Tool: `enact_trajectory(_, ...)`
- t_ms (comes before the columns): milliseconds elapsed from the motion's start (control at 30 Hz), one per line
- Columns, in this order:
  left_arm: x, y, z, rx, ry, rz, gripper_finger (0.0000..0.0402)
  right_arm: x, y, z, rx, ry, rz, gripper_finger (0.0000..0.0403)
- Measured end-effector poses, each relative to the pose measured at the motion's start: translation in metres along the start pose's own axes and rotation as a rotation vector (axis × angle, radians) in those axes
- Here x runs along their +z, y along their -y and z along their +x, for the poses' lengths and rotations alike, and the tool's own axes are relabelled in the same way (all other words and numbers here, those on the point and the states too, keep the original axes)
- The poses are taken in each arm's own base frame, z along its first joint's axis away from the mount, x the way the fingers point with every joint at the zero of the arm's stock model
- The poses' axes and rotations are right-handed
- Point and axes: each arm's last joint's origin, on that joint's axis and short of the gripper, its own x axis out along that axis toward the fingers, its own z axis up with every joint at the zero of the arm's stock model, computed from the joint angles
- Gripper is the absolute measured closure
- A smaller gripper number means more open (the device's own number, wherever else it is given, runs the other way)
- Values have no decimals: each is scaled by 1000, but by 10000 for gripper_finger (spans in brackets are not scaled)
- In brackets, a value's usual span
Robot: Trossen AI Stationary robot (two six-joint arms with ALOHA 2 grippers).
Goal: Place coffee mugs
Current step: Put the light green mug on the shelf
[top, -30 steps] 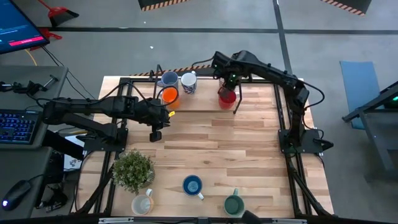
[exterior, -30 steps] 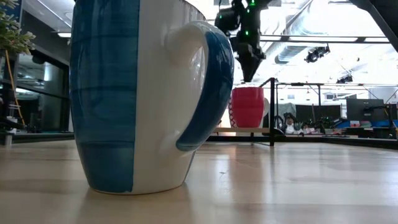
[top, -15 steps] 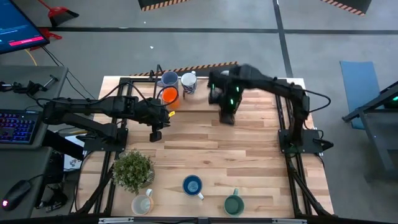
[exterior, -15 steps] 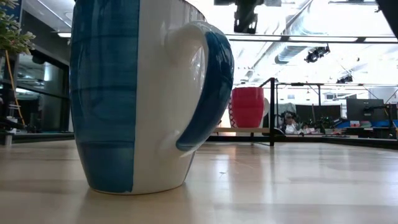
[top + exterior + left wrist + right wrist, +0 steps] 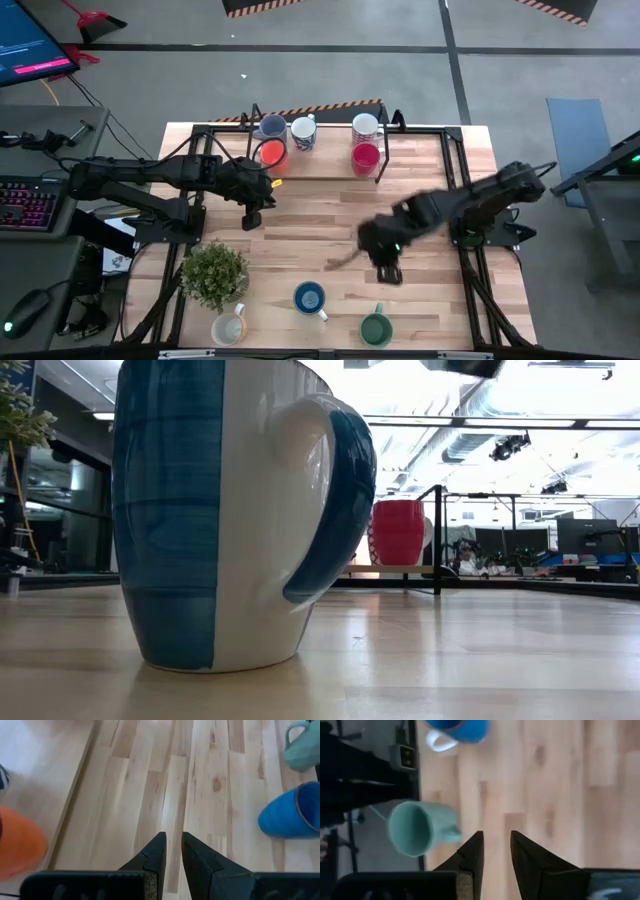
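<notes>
Three mugs sit close to my right pincer (image 5: 388, 270), which hangs above the boards with its fingers apart and nothing between them. The green mug (image 5: 376, 328) lies just ahead of its tips. The blue mug (image 5: 309, 298) stands a little to one side of them, and the cream mug (image 5: 228, 328) is farther off, beyond the blue one. Well behind this pincer, along the far edge, stand the red mug (image 5: 365, 156), the white mug (image 5: 365, 126), the orange mug (image 5: 272, 153), the patterned mug (image 5: 303, 132) and the grey-blue mug (image 5: 268, 127). My left pincer (image 5: 250, 215) waits near the orange mug, its fingers narrowly parted and empty.

I judge the green mug the likely next pick, and it sits close to the near edge. A descent off centre could shove it off the table. Glazed ceramic may slip from a thin grip on the rim, and a finger on the handle could twist it loose. A wide approach could also clip the blue mug.

The table (image 5: 422, 245) is pale wooden planks framed by dark rails, with a potted plant (image 5: 213, 273) beside the cream mug. Around it is grey concrete floor, and a keyboard (image 5: 28, 200) lies by my left arm.
</notes>
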Motion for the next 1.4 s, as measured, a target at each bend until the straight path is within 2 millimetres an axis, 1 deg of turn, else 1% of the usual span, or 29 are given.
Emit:
enact_trajectory(167, 0, 1, 0, -2, 3, -26, 351, -32, -39, 23, -31, 22, 46, 327)
enact_trajectory(267, 0, 2, 0, -5, 2, -24, 351, -41, -62, 37, -16, 46, 29, 327)
enact_trajectory(333, 0, 2, 0, -5, 4, -32, 351, -46, -71, 46, -43, 52, 18, 327)
enact_trajectory(400, 1, 2, 0, -5, 9, -51, 351, -48, -79, 50, -65, 72, 19, 327)
enact_trajectory(500, 1, 2, 0, -5, 9, -65, 351, -50, -84, 58, -74, 76, 26, 327)
enact_trajectory(733, 1, 2, 0, -5, 8, -67, 351, -50, -95, 85, -64, 55, 16, 328)
enact_trajectory(1100, 1, 2, 0, -5, 7, -84, 351, -60, -104, 117, -108, 6, 24, 328)
enact_trajectory(1400, 1, 2, 0, -5, 8, -100, 351, -59, -105, 121, -136, 41, 52, 328)
